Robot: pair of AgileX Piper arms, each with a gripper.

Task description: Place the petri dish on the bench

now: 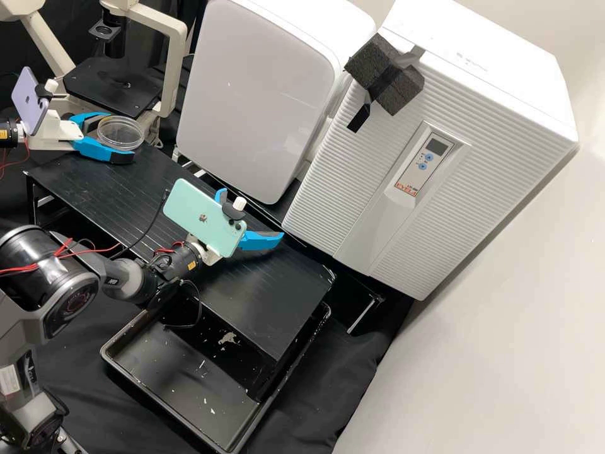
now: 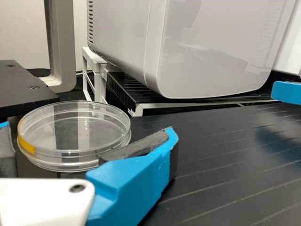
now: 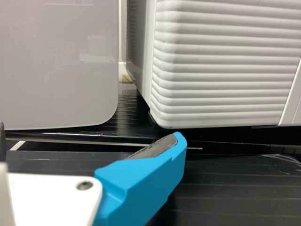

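Note:
The left gripper [image 1: 118,137] is at the upper left in the high view, its blue fingers shut on the sides of a clear round petri dish [image 1: 121,131]. The dish is roughly level, near the far-left end of the black bench [image 1: 101,183]. In the left wrist view the petri dish [image 2: 75,136] has a yellow mark on its rim and lies between the pads of the left gripper [image 2: 88,131]. Over the bench's middle, the right gripper [image 1: 251,215] stands open, partly behind its green phone. The right gripper [image 3: 91,134] has nothing between its fingers in the right wrist view.
A microscope with a black stage [image 1: 113,85] stands beside the dish. Two large white appliances [image 1: 258,94] [image 1: 353,183] line the bench's back. A black tray [image 1: 183,384] with pale scraps lies at the bench's near-right end, partly beneath it.

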